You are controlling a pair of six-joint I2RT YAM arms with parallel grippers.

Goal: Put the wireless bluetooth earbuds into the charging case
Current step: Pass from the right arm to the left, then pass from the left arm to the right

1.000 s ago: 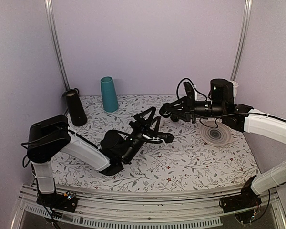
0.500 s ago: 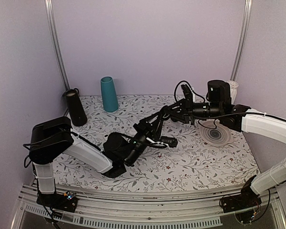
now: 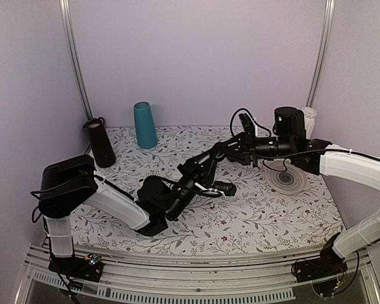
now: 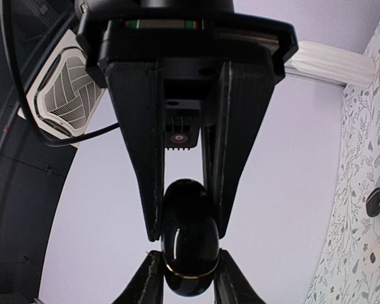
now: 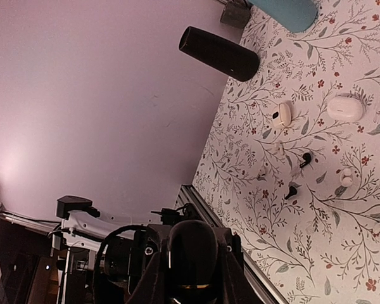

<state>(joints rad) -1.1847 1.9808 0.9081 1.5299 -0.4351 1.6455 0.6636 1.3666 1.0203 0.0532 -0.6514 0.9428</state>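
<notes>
The charging case (image 4: pixel 189 240), glossy black with a thin gold seam, is held in the air between both grippers. In the left wrist view my left gripper (image 4: pixel 189 254) pinches its lower sides from below, and my right gripper (image 4: pixel 186 233) clamps it from above. In the right wrist view the case (image 5: pixel 193 244) sits between my right gripper (image 5: pixel 194 256) fingers. In the top view the two grippers meet over the table's middle, left gripper (image 3: pixel 206 163) and right gripper (image 3: pixel 223 151). Two tiny black earbuds (image 5: pixel 306 158) (image 5: pixel 292 189) lie on the floral table.
A white case (image 5: pixel 345 107), a smaller white case (image 5: pixel 282 115) and white earbuds lie near the black earbuds. A flat black oval lump (image 4: pixel 375 201) lies on the table. A teal cup (image 3: pixel 144 125), a black cylinder (image 3: pixel 101 142) and a ringed plate (image 3: pixel 285 177) stand around.
My left gripper has moved slightly right to meet the right gripper, and its fingers have closed in around the case. In the last half second almost nothing has moved.
</notes>
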